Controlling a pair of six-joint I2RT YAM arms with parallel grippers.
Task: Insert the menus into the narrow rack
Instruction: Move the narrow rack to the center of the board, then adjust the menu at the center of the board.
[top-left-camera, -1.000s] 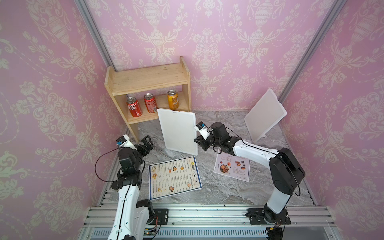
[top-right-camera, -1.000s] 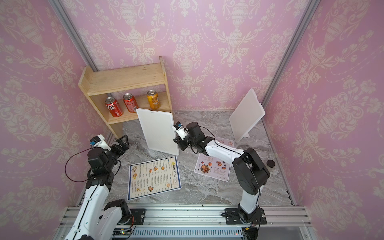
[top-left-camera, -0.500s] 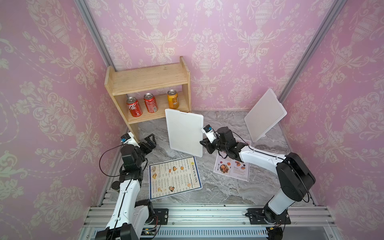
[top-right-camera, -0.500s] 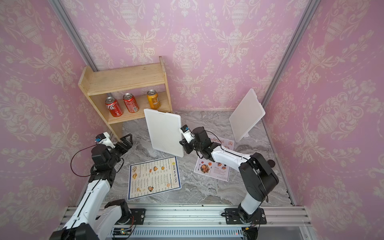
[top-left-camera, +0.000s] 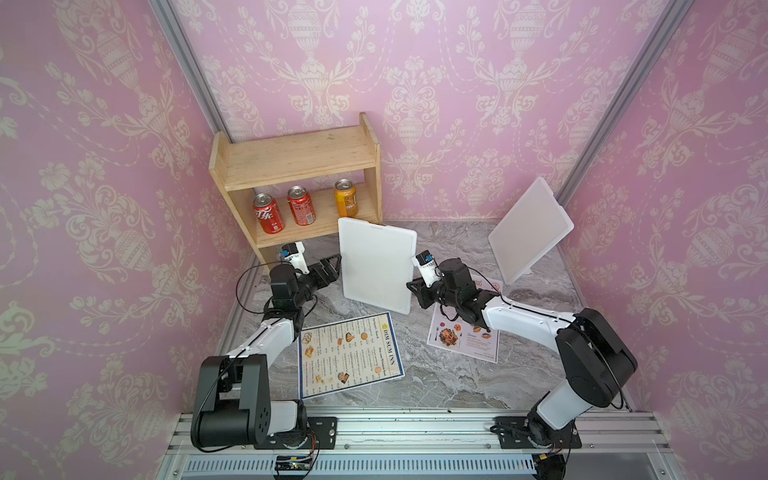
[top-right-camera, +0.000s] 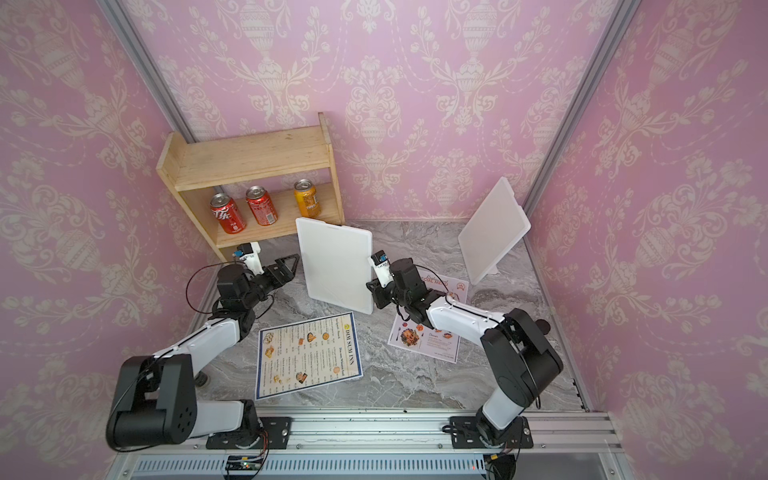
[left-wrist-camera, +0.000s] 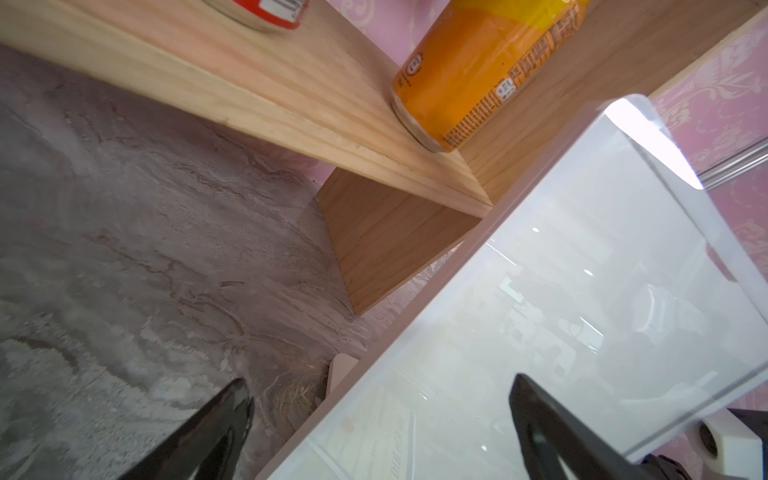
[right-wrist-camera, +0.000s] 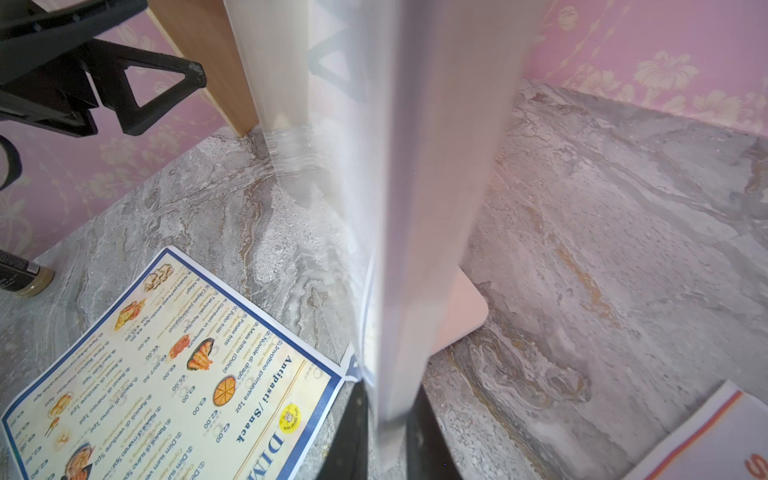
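The right gripper (top-left-camera: 412, 291) is clamped on the side edge of a tall white glossy plastic panel rack (top-left-camera: 376, 262), its black fingers (right-wrist-camera: 430, 436) pressed on either face of the thin sheet. The rack stands upright on the grey marble-patterned tabletop (top-left-camera: 436, 382), just in front of the pale wooden two-tier shelf (top-left-camera: 299, 160) that holds two red drink cans (top-left-camera: 268, 214) and an orange drink can (top-left-camera: 345, 198). The left gripper (top-left-camera: 330, 266) has its jaws spread wide and holds nothing; it sits at the rack's opposite edge, and whether it touches cannot be told. The blue-bordered "DIM SUM INN" menu sheet (top-left-camera: 349, 357) lies flat on the tabletop near the left arm. The pale menu sheet with orange heading (top-left-camera: 451, 336) lies flat, partly under the right arm. A second white plastic panel (top-left-camera: 530, 230) stands tilted near the back corner.
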